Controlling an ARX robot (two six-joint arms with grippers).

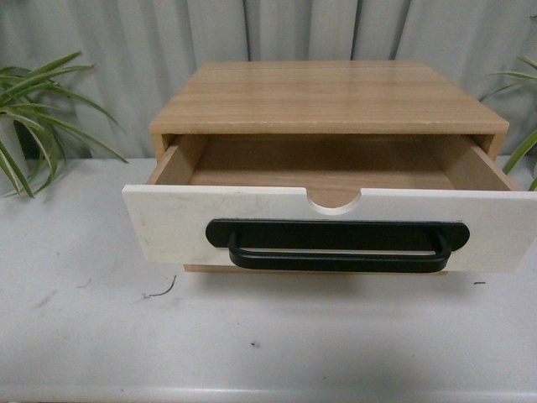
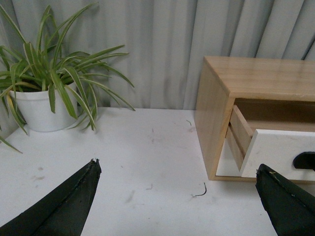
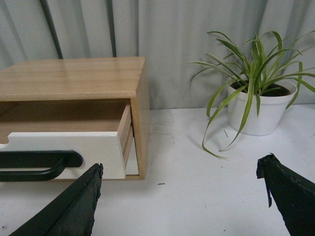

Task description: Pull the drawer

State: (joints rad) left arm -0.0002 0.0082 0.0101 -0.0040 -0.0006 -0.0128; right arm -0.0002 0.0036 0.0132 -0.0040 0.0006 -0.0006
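The drawer stands pulled well out of its wooden cabinet, its interior bare, its black bar handle facing the front camera. The cabinet sits on the white bench, between two potted plants. The left gripper is spread wide, holding nothing, low beside the cabinet's left side. The right gripper is likewise wide open and empty, clear of the drawer front.

White table (cabinet, 2 plants)
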